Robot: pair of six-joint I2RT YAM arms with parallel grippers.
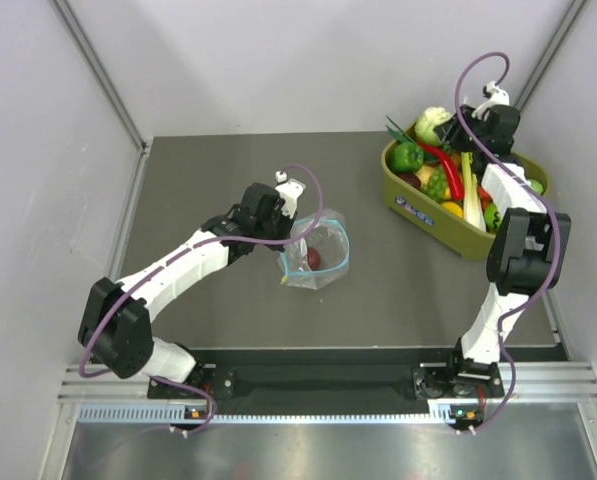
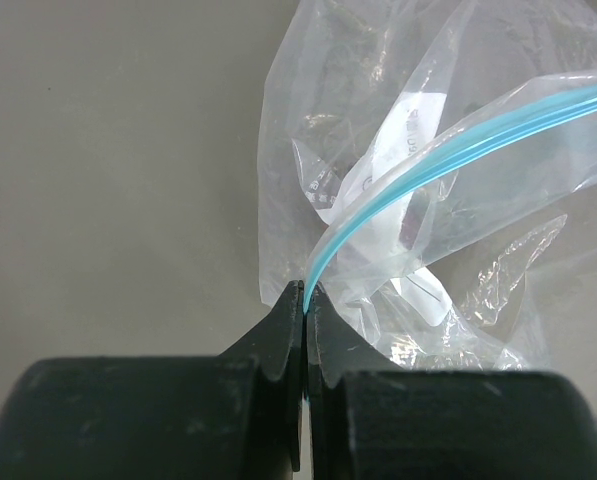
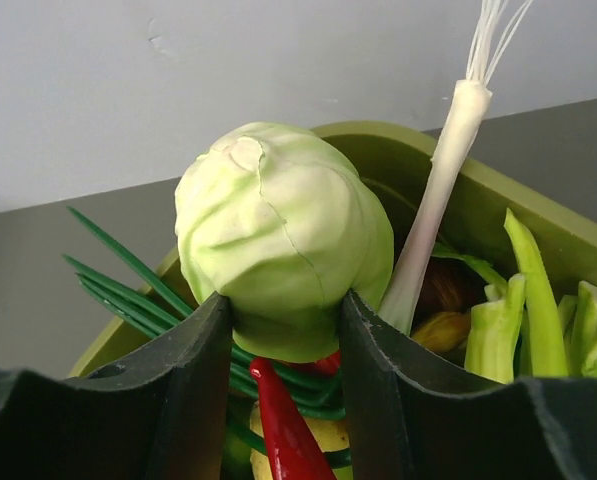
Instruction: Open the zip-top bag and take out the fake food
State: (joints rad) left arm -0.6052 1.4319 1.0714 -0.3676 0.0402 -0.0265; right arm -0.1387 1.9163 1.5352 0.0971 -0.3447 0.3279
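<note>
The clear, crinkly plastic zip-top bag (image 1: 316,255) lies near the middle of the dark grey counter (image 1: 228,180), its teal-blue zip strip (image 2: 458,150) curving in an open loop, with a small dark red item (image 1: 313,258) showing through the plastic. The left pincer (image 2: 306,300) is clenched on the strip at the bag's left end, its black tips pressed together with only the thin blue edge between them.

Well apart, at the far right, stands the olive-green plastic tub (image 1: 448,225) heaped with toy produce. Over its far corner the right pincer (image 3: 283,320) stands partly open and grasps the pale green round plastic cabbage (image 3: 278,230) (a finger on each side of it). A long red plastic chili (image 3: 283,430) lies just beneath, a white stalk (image 3: 438,190) leans beside the cabbage, and a dark green bell pepper (image 1: 408,156) sits at the tub's left end.
</note>
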